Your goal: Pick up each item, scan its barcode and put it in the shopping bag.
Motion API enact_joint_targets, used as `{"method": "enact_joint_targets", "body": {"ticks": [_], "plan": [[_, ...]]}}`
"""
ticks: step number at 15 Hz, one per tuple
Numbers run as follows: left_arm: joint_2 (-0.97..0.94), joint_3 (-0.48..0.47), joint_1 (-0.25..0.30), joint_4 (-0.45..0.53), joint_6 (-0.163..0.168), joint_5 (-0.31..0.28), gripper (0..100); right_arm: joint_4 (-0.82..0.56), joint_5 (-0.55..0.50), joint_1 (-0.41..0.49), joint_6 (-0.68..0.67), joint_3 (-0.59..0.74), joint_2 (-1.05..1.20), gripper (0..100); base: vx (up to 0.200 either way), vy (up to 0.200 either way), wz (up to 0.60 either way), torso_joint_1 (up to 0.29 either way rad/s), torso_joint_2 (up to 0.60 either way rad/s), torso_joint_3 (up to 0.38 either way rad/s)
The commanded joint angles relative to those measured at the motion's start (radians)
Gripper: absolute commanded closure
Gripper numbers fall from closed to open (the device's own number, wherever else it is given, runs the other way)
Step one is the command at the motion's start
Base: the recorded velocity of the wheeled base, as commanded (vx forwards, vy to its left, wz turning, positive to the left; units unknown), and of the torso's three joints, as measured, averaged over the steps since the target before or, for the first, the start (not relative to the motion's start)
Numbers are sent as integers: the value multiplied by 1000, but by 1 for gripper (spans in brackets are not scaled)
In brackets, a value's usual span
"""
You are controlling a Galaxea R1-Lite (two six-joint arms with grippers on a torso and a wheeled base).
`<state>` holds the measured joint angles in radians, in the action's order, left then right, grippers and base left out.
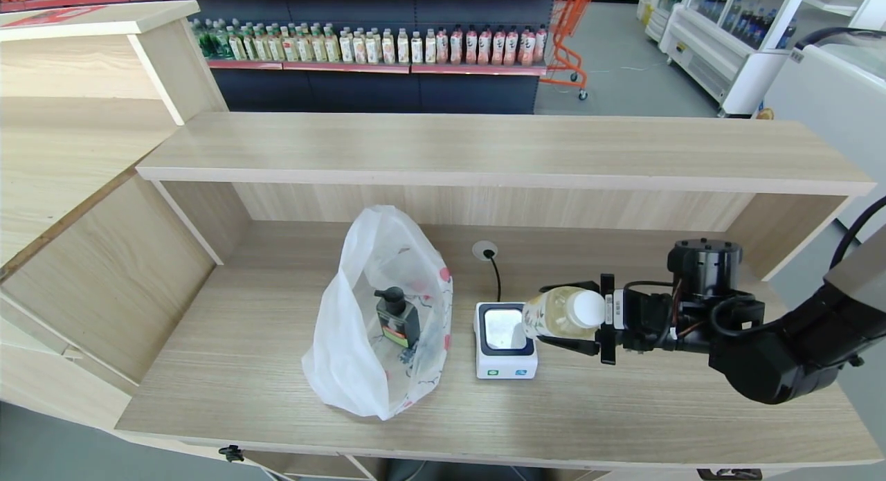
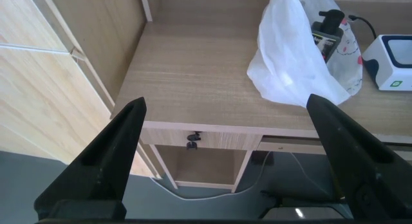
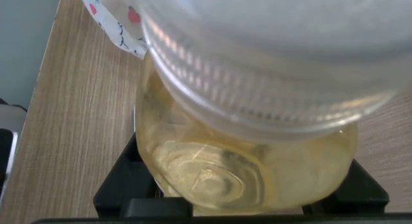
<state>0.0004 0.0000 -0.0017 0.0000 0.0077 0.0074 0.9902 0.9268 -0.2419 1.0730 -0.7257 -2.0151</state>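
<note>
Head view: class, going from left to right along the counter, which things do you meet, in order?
shopping bag → scanner → bottle → right gripper, shut on the bottle

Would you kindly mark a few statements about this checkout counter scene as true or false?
1. The right end effector grips a drink bottle lying sideways above the scanner. True.
2. The shopping bag is empty. False: a black pump bottle stands inside it.
3. The left end effector is open and holds nothing. True.
4. The scanner sits on the robot's left of the shopping bag. False: it sits on the bag's right, between the bag and the right arm.
</note>
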Motion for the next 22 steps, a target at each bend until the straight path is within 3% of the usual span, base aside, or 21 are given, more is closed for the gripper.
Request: {"method": "enact_joint_targets", "body": {"ticks": [1,4,8,18,21,22], "plan": [[0,0,0,0,0,0,0,1,21,-8,-4,-1,-20,100,0,0,0,0,0,0],[0,0,0,0,0,0,0,73,50,-11,-16,-55,-82,100,0,0,0,0,0,0],[0,0,0,0,0,0,0,275,55,-39,-57,-46,-174,100,0,0,0,0,0,0],[0,0,0,0,0,0,0,323,56,-36,-62,-54,-226,100,0,0,0,0,0,0],[0,0,0,0,0,0,0,329,55,-30,-174,-43,-139,100,0,0,0,0,0,0],[0,0,0,0,0,0,0,317,41,-8,-301,-15,-40,100,0,0,0,0,0,0]]}}
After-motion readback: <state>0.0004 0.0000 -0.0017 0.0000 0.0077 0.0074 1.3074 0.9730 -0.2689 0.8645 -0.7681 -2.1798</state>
